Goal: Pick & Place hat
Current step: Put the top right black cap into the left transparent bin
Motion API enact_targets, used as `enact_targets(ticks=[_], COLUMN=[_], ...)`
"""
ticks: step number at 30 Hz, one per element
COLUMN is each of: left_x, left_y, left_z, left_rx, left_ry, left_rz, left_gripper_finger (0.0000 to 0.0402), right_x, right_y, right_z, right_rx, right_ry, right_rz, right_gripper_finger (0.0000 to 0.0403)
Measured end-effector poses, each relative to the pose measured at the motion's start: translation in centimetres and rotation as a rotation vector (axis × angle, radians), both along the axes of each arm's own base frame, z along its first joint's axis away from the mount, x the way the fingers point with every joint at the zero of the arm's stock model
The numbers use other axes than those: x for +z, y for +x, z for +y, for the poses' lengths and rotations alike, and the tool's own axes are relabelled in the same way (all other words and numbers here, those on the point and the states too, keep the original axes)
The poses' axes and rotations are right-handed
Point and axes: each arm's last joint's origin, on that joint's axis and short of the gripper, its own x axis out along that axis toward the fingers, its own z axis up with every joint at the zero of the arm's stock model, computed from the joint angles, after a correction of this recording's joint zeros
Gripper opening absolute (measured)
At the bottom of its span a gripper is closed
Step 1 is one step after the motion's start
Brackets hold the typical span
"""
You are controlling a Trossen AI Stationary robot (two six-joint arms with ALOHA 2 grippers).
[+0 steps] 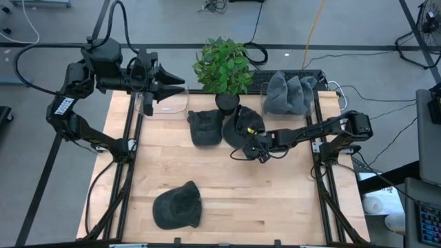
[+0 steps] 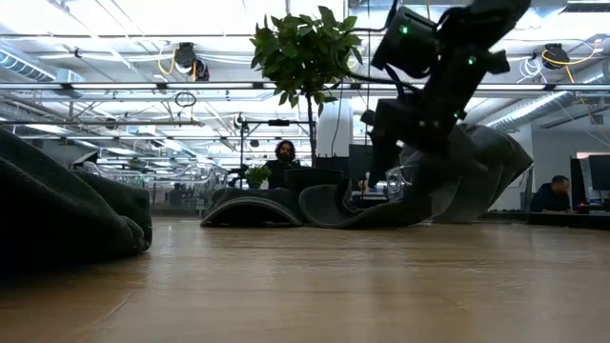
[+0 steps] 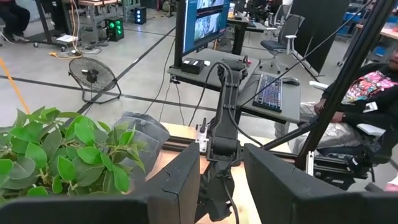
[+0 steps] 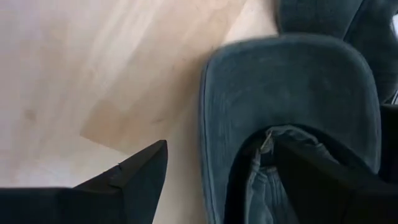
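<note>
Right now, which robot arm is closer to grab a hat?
The right one. Its gripper is already down at the hat mid-table, open around its edge. The left gripper waits up at the far edge.

You can't see the right gripper's [image 4: 214,180] far finger tip, buried inside the hat [image 4: 292,93], and the low view cuts off the near hat [image 2: 57,214] at the left edge.

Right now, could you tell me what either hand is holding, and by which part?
Nothing is gripped yet: the right hand is open, straddling the middle hat's brim; the left hand is empty.
</note>
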Motion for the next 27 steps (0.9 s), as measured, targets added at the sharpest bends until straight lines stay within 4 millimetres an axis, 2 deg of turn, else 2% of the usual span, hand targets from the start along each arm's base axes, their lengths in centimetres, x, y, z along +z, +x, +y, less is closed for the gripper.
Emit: enact_targets(ticks=[9,13,16,20,24,25,27], left_x=[0.0,0.0,0.0,0.0,0.0,0.0,0.0], left_y=[0.0,0.0,0.0,0.0,0.0,0.0,0.0], left_z=[0.0,0.0,0.0,0.0,0.0,0.0,0.0], left_rx=[-0.006,-0.008,-0.008,0.002,0.004,0.003,-0.003], left_ry=[0.03,0.045,0.047,0.049,0.049,0.049,0.046], left_rz=[0.002,0.002,0.002,0.003,0.003,0.003,0.007], left_gripper_finger=[0.0131,0.0131,0.0131,0.0131,0.0131,0.0131,0.0131], right_x=[-1.6,-2.2,-3.0,-3.3,-2.7,-2.3,-1.6], right_y=[-0.2,0.3,0.7,0.8,0.8,0.7,0.5], right_z=[-1.4,-1.8,-1.8,-1.1,-0.3,-0.1,0.3], right_rx=[0.078,0.094,0.116,0.163,0.185,0.185,0.168], right_ry=[-0.096,-0.116,-0.103,-0.079,-0.086,-0.091,-0.106], right_rz=[-0.045,-0.069,-0.062,-0.054,-0.075,-0.085,-0.111], right_gripper_finger=[0.0275,0.0256,0.0219,0.0137,0.0036,0.0019,0.0011])
